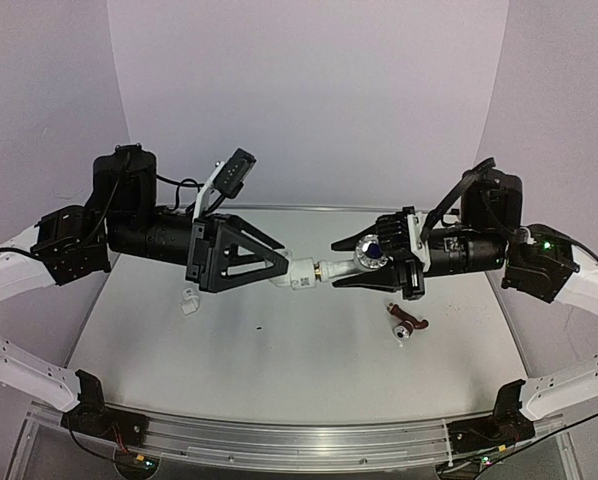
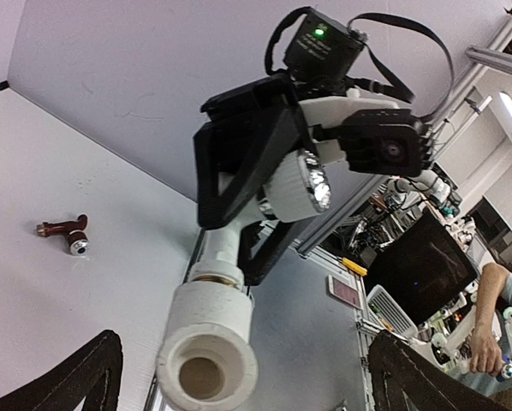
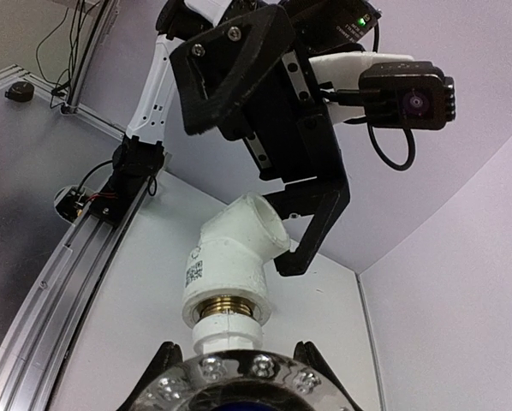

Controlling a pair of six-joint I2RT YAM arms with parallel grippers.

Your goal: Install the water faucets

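Lying on the grey table [image 1: 279,380] over on the left is a small white plastic piece [image 1: 189,303]; I cannot tell what it is. Next comes the left arm's black gripper [image 1: 279,268], held up in the air. Its fingers are open around a short white plastic elbow pipe [image 1: 301,274]. Just right of that, a white plastic tap with a round silvery knob and a blue middle [image 1: 370,252] pokes its brass-coloured end [image 1: 322,270] into the pipe's mouth. The right arm's black gripper [image 1: 344,263] is clamped on the tap, one finger on each side of the knob. Below it and nearer, a small red-brown tap-shaped piece with a shiny knob [image 1: 409,322] lies on the table by itself.
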